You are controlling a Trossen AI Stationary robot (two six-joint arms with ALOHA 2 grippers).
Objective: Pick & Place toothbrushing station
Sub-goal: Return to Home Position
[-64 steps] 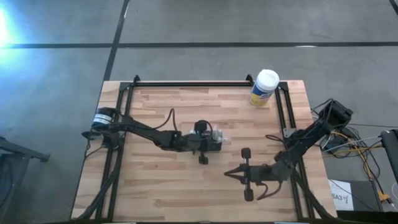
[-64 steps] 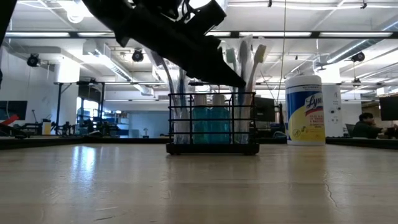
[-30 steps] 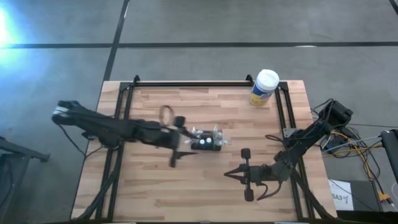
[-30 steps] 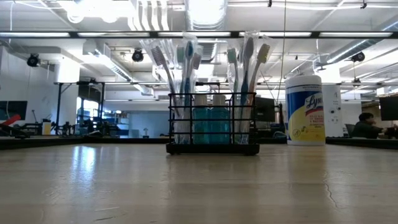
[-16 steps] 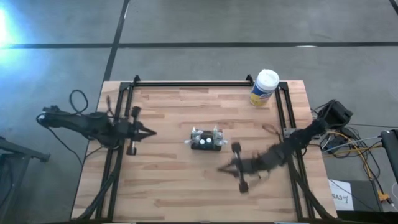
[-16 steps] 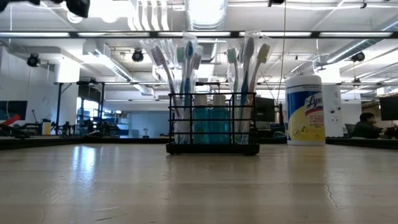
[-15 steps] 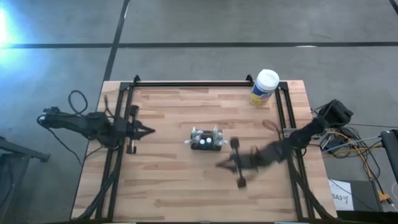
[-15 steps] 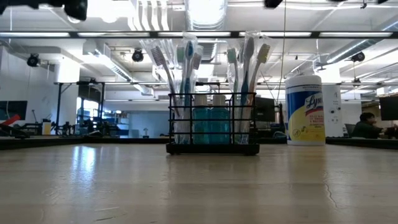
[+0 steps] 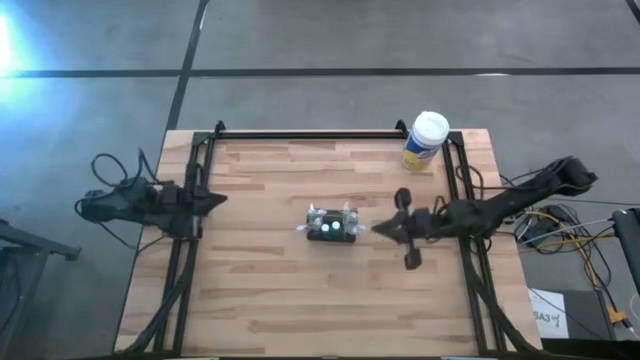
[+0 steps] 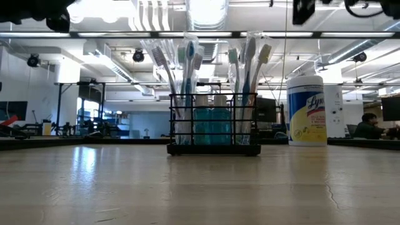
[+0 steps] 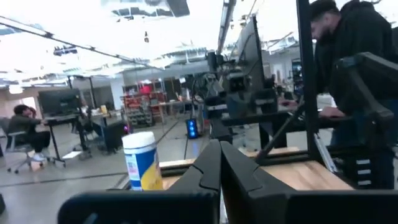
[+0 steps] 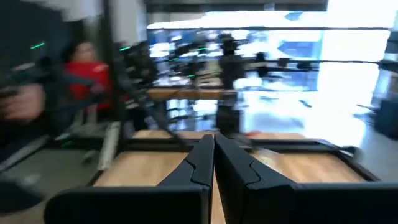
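The toothbrushing station [image 9: 333, 226] is a small black wire holder with several toothbrushes and blue bottles; it stands upright on its base at the table's middle, and also shows in the low view [image 10: 214, 122]. My left gripper [image 9: 220, 198] is shut and empty, raised over the table's left edge, far from the station. My right gripper [image 9: 377, 229] is shut and empty, raised just right of the station and pointing at it. Both wrist views show the fingertips closed together, the left [image 11: 219, 146] and the right [image 12: 211, 140].
A yellow canister with a white cap [image 9: 425, 141] stands at the far right corner and shows in the low view [image 10: 306, 110]. A black frame rail [image 9: 310, 134] runs along the far edge, with rails down both sides. People show in the room beyond.
My left gripper has drawn away from the station toward the table's left edge and up. My right gripper has swung from the near right part of the table toward the far side, up to the station's right. The station has stayed upright in place.
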